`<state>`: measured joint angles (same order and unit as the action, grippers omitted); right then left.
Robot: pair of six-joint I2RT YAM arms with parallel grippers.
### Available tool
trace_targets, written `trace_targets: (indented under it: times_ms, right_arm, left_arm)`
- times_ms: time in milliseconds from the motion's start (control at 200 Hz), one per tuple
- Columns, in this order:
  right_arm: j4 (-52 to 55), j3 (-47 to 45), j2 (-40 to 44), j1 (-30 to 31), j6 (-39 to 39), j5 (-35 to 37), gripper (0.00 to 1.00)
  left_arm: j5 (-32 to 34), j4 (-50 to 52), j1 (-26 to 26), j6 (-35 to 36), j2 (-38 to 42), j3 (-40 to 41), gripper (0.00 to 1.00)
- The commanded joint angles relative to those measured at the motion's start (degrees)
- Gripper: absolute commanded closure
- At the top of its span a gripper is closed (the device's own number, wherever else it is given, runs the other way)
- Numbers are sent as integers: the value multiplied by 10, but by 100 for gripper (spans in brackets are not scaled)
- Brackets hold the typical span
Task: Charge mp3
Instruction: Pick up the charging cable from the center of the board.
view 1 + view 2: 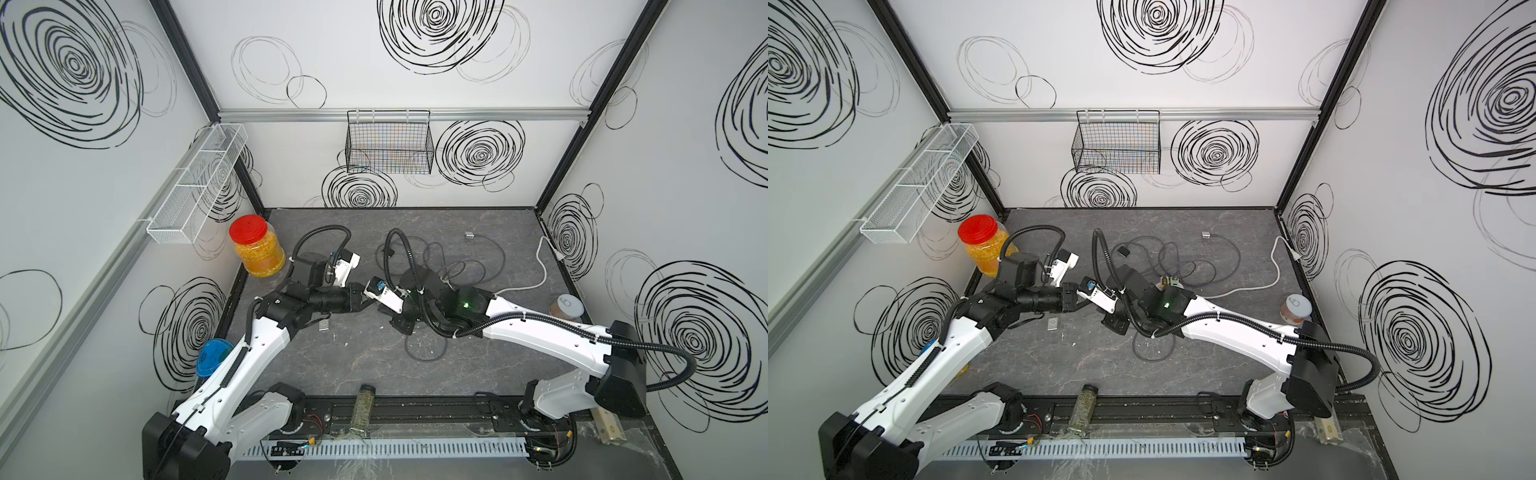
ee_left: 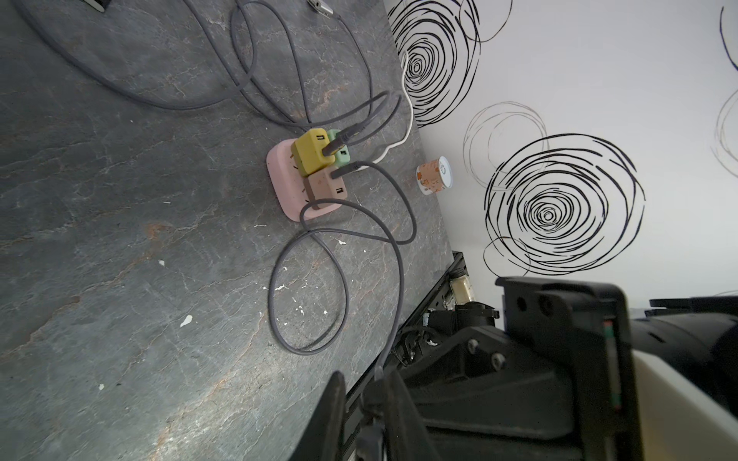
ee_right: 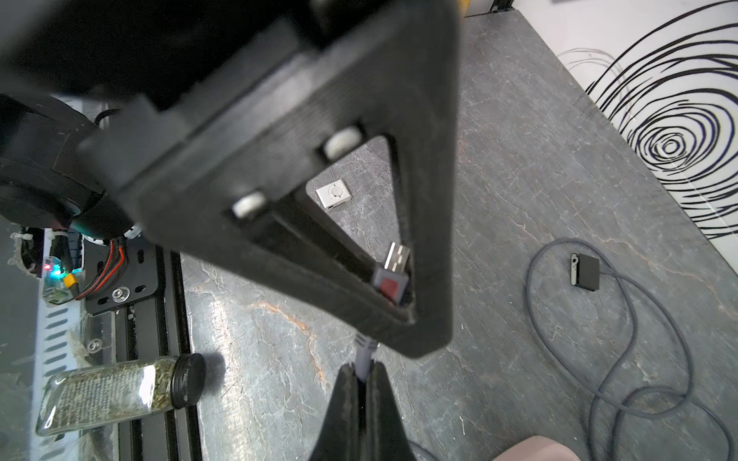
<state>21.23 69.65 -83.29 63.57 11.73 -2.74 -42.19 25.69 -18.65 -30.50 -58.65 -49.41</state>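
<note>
So, mp3 [image 1: 323, 325]: little silver square lying flat on the desk [image 1: 415, 374], left of centre, roughly midway between the back and front edges. Nothing plugged into it yet.
right gripper [image 3: 361, 369]: clamped on the grey cable [image 3: 365, 351], just behind the plug [image 3: 393, 275].
left gripper [image 2: 365, 379]: jaws sit close around the plug, but honestly I can't tell if they're actually pinching it.
plug vs mp3: both my grippers hang above the desk, and the mp3 lies lower, off toward the left and front edges from the plug. The metal end faces roughly its way, though I'd guess the long axis isn't lined up on it.
nearer arm: left, since the mp3 is just beside that wrist in both top views.
port: looks like small openings on one thin edge, too small to be sure.
</note>
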Motion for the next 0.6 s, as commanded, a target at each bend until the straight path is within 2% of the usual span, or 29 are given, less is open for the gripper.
trace_targets:
  times_ms: [0, 360, 595]
  right_arm:
    - [19, 9, -4, 7, 11, 16, 100]
    - [4, -4, 8, 8, -2, 31, 100]
    - [19, 4, 0, 9, -7, 29, 100]
  left_arm:
    - [-13, -15, 14, 3, 0, -13, 76]
    - [-37, 3, 16, 28, 1, -13, 72]
    - [-37, 12, 15, 36, 7, -13, 78]
